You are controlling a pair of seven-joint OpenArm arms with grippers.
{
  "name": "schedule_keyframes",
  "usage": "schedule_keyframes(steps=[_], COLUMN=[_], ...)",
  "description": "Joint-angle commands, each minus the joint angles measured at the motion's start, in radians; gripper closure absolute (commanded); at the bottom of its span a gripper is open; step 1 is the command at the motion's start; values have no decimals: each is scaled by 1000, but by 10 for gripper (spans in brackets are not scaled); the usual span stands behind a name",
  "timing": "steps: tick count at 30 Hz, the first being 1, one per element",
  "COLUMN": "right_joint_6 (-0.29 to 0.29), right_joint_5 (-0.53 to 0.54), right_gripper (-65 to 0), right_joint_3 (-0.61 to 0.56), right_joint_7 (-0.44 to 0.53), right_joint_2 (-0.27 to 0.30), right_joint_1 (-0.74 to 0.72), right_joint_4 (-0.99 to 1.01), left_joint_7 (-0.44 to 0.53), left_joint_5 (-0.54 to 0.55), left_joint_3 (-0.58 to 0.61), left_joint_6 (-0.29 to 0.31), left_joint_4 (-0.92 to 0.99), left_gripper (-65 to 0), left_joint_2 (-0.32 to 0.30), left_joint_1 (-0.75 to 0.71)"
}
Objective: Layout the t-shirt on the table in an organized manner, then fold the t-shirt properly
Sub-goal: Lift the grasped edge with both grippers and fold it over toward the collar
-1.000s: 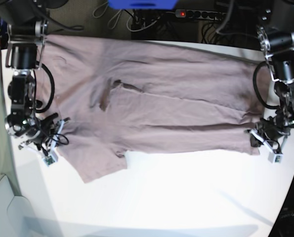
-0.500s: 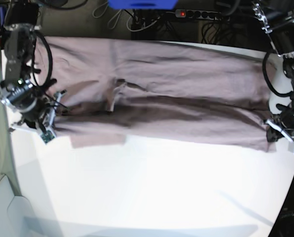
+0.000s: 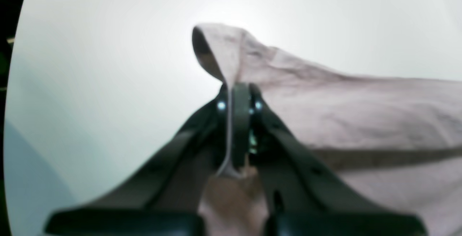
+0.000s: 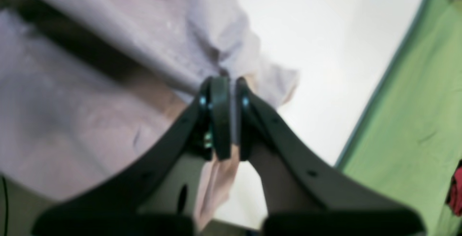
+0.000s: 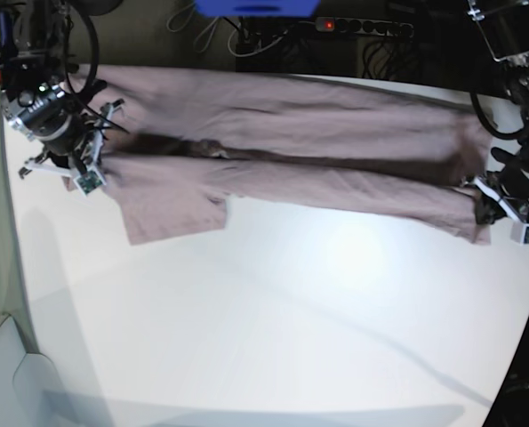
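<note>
The mauve t-shirt (image 5: pixel 317 151) lies as a long narrow band across the far part of the white table (image 5: pixel 291 311), its near half lifted over the far half, with one sleeve (image 5: pixel 171 209) hanging toward me at the left. My right gripper (image 5: pixel 95 147) is at the shirt's left end, shut on a pinch of fabric; in the right wrist view its fingertips (image 4: pixel 220 95) clamp a fold of the t-shirt (image 4: pixel 72 84). My left gripper (image 5: pixel 491 203) is at the right end, shut on the cloth; in the left wrist view the gripper (image 3: pixel 236 95) holds a raised corner of the t-shirt (image 3: pixel 361 102).
A power strip (image 5: pixel 362 27), cables and a blue object (image 5: pixel 255 7) sit just beyond the table's far edge. A green surface (image 4: pixel 415 120) lies past the table's rounded edge beside my right gripper. White tabletop (image 3: pixel 108 48) spreads in front of the shirt.
Both grippers have carried the shirt's near edge toward the far side of the table. The shirt went from a wide spread to a narrow folded band.
</note>
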State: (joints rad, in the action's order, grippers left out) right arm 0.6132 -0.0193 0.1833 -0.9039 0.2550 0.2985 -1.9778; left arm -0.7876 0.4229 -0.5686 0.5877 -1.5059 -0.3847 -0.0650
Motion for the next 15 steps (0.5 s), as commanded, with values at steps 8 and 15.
schedule_keyframes(steps=[8, 15], right_joint_6=[0, 0], right_joint_5=[3, 3], right_gripper=[0, 0], right_joint_3=[6, 6], right_joint_7=[12, 12], right_joint_2=[11, 11], right_joint_1=[54, 58], right_joint_4=[-27, -24], left_joint_7=[18, 18], left_joint_5=[156, 244], left_joint_3=[-115, -182], left_joint_6=[1, 2], left_joint_4=[-48, -46], left_gripper=[-4, -4], left_joint_2=[-23, -27], left_joint_1=[-85, -167])
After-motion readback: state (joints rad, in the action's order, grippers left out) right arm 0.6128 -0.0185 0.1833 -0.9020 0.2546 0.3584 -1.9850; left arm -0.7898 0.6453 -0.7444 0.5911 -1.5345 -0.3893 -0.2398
